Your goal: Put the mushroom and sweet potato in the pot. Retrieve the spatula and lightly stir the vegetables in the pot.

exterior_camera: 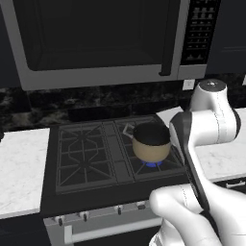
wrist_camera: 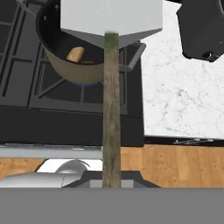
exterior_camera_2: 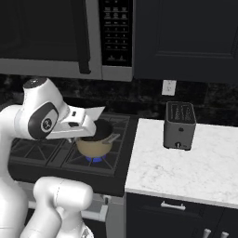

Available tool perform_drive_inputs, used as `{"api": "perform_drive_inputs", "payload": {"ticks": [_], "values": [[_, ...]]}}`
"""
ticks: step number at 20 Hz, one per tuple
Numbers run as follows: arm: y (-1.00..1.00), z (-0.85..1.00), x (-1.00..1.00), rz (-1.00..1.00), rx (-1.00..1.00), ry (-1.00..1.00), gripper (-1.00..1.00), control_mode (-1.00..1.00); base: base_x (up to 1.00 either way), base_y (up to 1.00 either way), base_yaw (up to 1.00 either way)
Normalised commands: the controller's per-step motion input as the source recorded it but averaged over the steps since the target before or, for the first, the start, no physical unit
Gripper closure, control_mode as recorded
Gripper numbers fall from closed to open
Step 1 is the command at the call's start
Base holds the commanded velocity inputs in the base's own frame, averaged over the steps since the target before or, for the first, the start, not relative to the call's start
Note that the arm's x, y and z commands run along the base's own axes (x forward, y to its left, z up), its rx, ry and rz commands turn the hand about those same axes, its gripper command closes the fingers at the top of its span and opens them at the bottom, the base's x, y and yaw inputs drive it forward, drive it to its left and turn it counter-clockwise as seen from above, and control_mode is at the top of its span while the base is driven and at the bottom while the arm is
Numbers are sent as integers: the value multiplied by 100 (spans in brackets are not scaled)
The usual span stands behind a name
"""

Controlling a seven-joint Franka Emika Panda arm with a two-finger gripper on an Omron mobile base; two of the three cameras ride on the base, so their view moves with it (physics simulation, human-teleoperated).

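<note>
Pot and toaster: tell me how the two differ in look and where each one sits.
The pot is round and tan with a dark rim; the toaster is a boxy dark grey block. The pot stands on the black stove over a lit blue flame, while the toaster stands on the white marble counter to the stove's right. The pot is open-topped, with the sweet potato inside; the toaster has slots on top. Both stand upright.

The pot is seen on the front right burner of the black stove, over a blue flame. Its dark interior is turned toward the camera. A microwave is mounted above the stove. White marble surface is laid on both sides. The white arm is raised just right of the pot.
</note>
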Motion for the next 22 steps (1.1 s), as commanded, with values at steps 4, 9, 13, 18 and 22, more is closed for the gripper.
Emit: {"api": "perform_drive_inputs", "payload": {"ticks": [4, 9, 13, 18, 22], "values": [[0, -2, 32, 0, -6, 9, 100, -100, 0, 0, 0], [0, -1, 36, 2, -14, 15, 100, -100, 0, 0, 0], [-2, -5, 18, 2, -17, 14, 100, -100, 0, 0, 0], [-7, -10, 18, 3, -15, 13, 100, -100, 0, 0, 0], [-10, -6, 12, 8, -15, 13, 100, -100, 0, 0, 0]]}}
